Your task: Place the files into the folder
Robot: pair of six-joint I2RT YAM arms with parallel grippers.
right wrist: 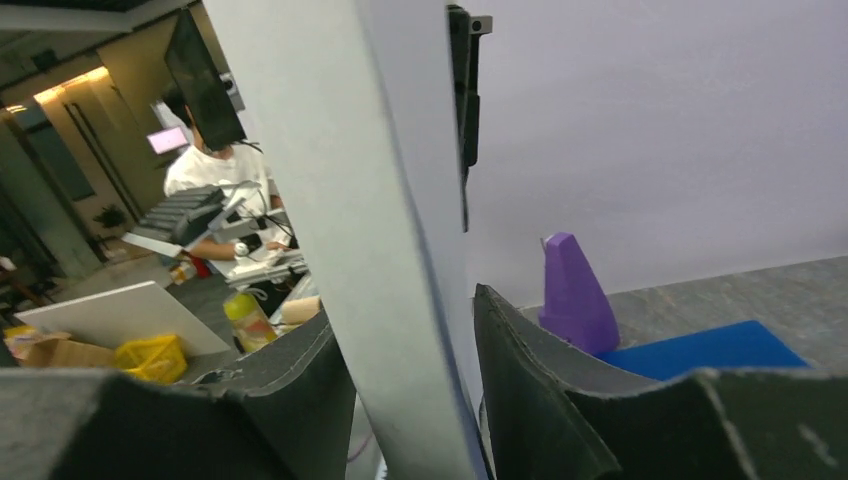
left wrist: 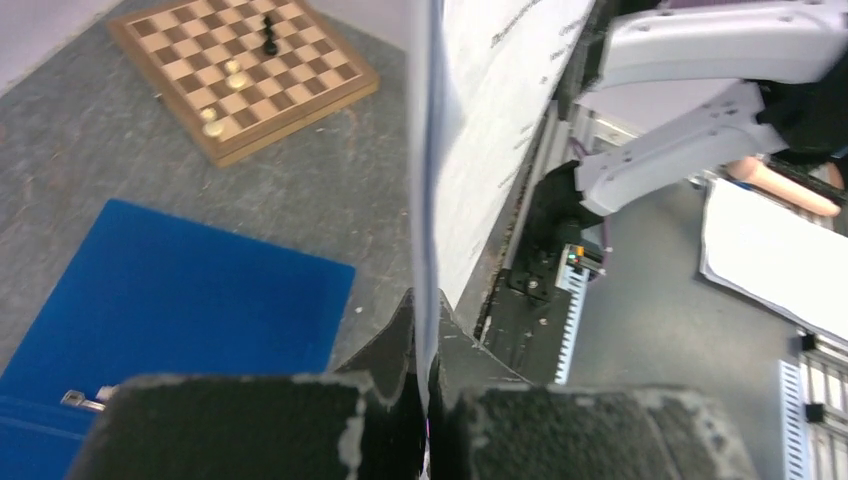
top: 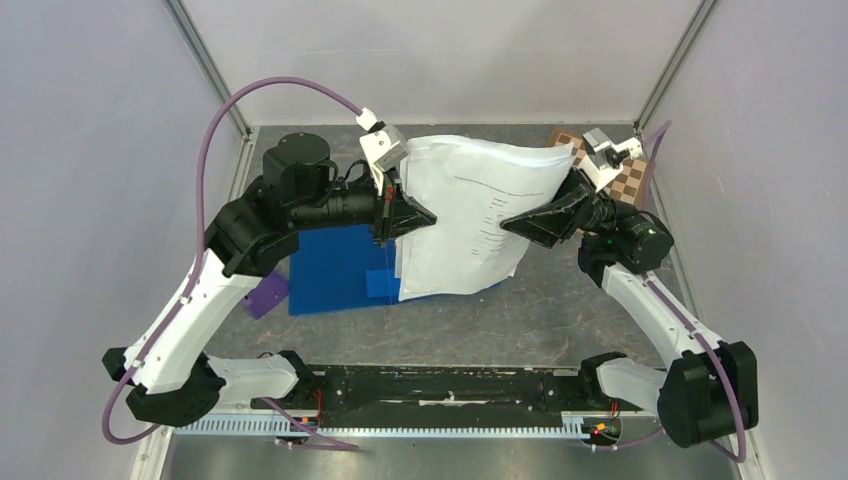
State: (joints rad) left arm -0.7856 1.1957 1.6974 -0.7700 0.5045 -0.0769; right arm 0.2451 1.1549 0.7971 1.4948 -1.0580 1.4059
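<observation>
Left hand (top: 392,215) clamped shut on the files (top: 470,215) at their 9 o'clock edge; right hand (top: 512,224) astride the 3 o'clock edge, jaws apart, not pinching. Close gently, hold sheets together, then lower toward the folder (top: 335,270), blue and glossy, flat on the desk (top: 560,310) at 7 o'clock. White printed sheets, bowed, held in air.

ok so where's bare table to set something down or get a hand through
Grey tabletop runs bare between the glossy blue plastic folder and the black base rail, widening toward the right arm. Crowded: the middle, where the white paper sheets hang between the left gripper and right gripper, the purple block by the folder's left edge, and the wooden chessboard far right.
</observation>
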